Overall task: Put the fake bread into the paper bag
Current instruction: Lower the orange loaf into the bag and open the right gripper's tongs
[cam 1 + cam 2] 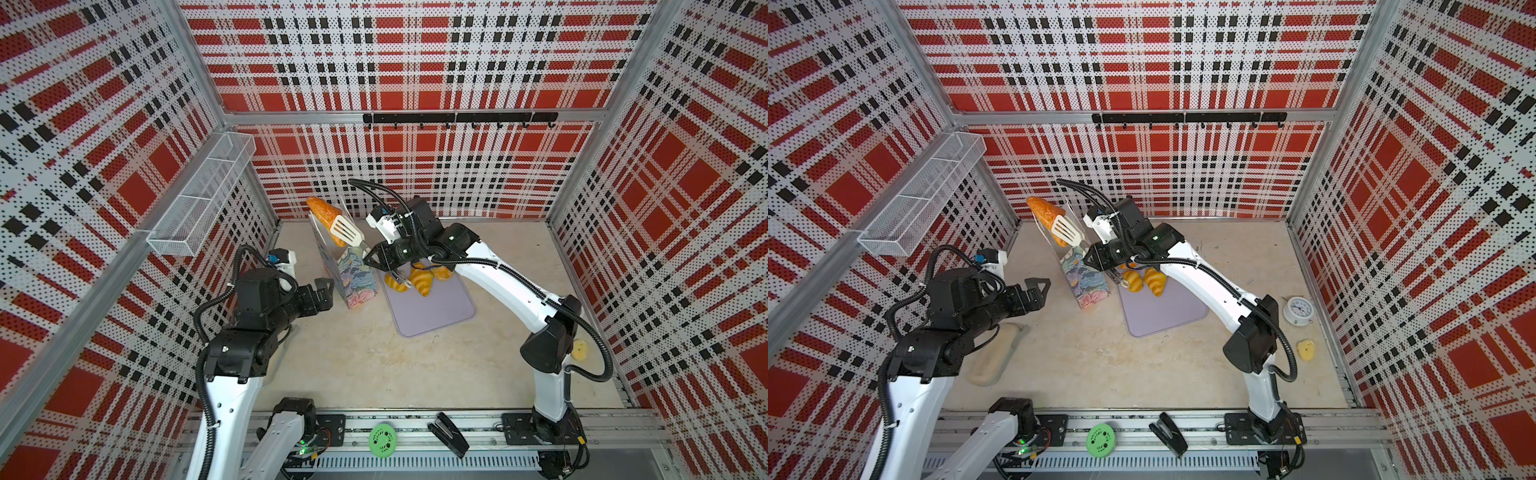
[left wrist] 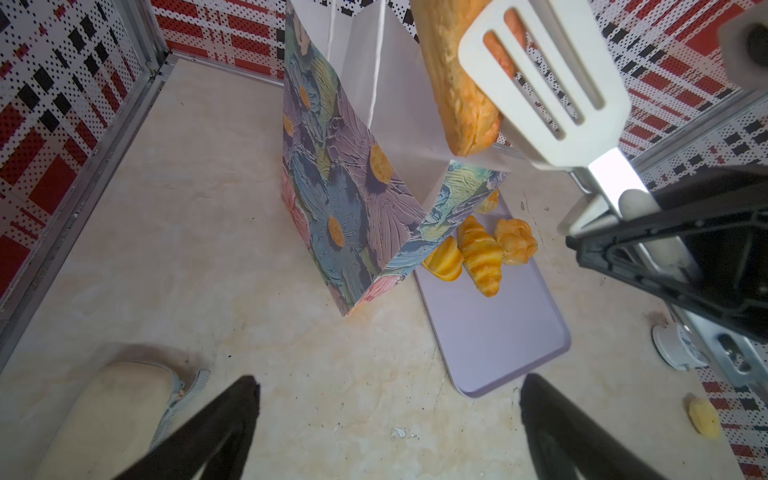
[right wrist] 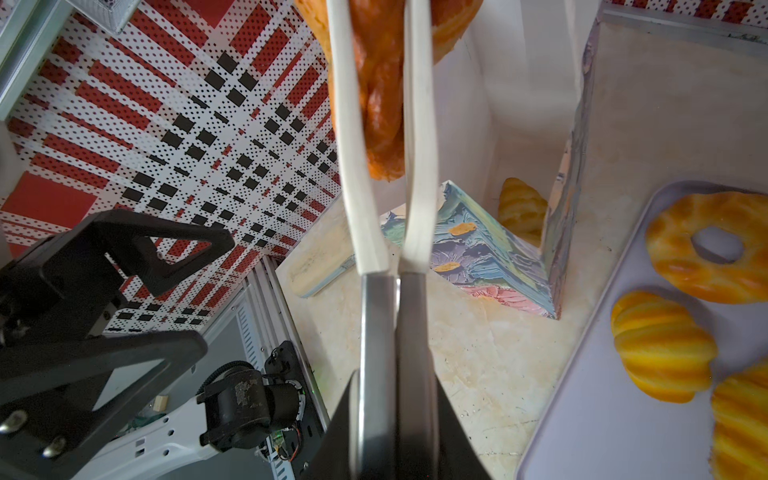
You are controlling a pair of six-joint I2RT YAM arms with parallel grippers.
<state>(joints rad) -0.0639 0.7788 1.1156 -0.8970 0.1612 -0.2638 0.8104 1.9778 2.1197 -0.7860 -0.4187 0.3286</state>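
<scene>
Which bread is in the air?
The long orange-brown loaf, clamped in the white tongs over the paper bag; the small yellow ones lie on the lilac tray or inside the bag.

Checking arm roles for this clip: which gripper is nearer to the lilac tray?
Right. The right gripper, shut on tongs, hangs at the far end of the tray near the pastries; the left gripper, open, hovers left of the paper bag, off the tray.

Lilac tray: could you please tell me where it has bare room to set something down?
On the lilac tray, the half farthest from the paper bag is bare. The end beside the bag is crowded with croissants and a ring doughnut.
</scene>
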